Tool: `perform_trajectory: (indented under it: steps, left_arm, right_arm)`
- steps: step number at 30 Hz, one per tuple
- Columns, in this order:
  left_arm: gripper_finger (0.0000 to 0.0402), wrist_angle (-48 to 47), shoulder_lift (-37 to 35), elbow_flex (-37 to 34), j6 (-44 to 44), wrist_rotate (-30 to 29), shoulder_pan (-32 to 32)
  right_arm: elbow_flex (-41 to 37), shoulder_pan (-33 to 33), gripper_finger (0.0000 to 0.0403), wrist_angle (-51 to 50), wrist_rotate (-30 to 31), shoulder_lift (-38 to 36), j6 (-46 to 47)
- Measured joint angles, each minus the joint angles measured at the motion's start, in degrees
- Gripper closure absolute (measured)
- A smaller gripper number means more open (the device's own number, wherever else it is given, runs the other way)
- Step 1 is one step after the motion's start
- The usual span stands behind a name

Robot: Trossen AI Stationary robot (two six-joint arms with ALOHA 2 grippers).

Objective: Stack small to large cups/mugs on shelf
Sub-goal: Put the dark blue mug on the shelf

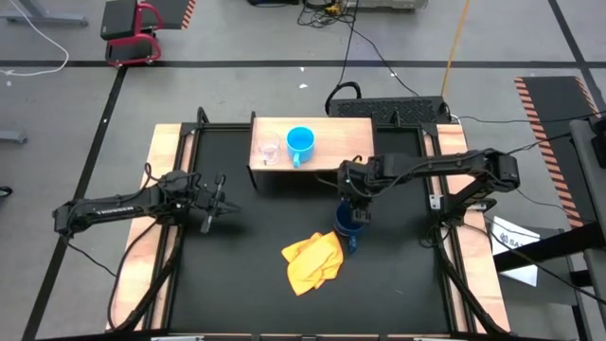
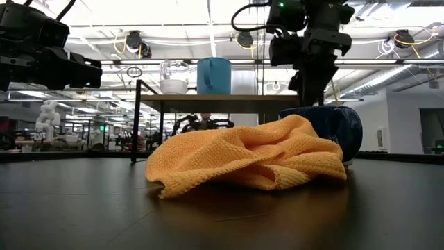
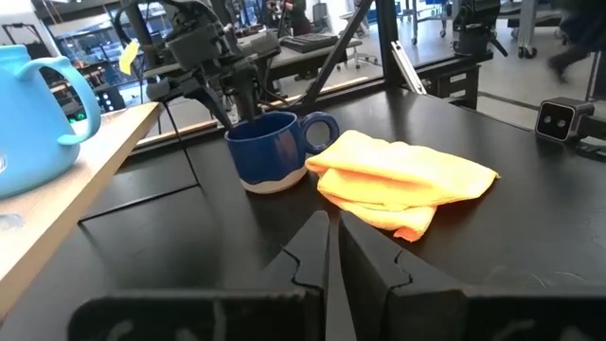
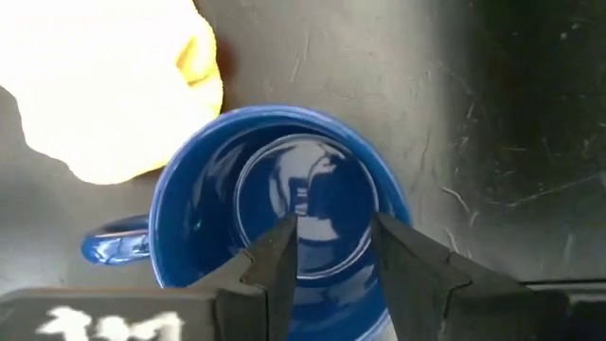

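The dark blue mug [image 1: 347, 224] stands upright on the black table, its handle [image 4: 114, 246] toward the yellow cloth [image 1: 313, 261]. My right gripper [image 4: 336, 248] is open and points down over the mug's mouth; it also shows in the high view [image 1: 354, 206]. The small clear glass cup [image 1: 269, 150] and the light blue mug [image 1: 300, 142] stand side by side on the wooden shelf [image 1: 331, 128]. My left gripper [image 1: 223, 201] is shut and empty over the table's left part, pointing toward the right. My right gripper's fingers [image 4: 402, 260] point down from above at the dark blue mug's mouth, one near the rim [image 4: 402, 204] and one over the hollow. I cannot tell whether either finger touches the mug. The mug stands upright on the table.
The yellow cloth [image 2: 250, 160] lies crumpled against the dark blue mug [image 2: 340, 128] on its near-left side. Light wooden rails [image 1: 166, 180] run along the table's left and right edges. The shelf top has bare room to the right of the light blue mug [image 2: 214, 75].
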Motion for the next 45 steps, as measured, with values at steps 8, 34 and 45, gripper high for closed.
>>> perform_trajectory:
  steps: [8,34,45]
  left_arm:
    - [0.0371,-0.04,0.0,0.0,0.0,0.03,0.0]
    - [0.0371,-0.11,0.0,0.0,0.11,0.07,0.0]
    - [0.0371,-0.11,0.0,0.0,0.19,0.07,0.0]
  right_arm:
    - [3.06,0.0,0.0275,-2.63,0.08,-0.09,0.22]
    - [-2.06,-0.02,0.0275,1.05,8.16,-0.12,0.78]
    - [-2.14,0.26,0.0275,1.67,7.59,-0.12,-3.59]
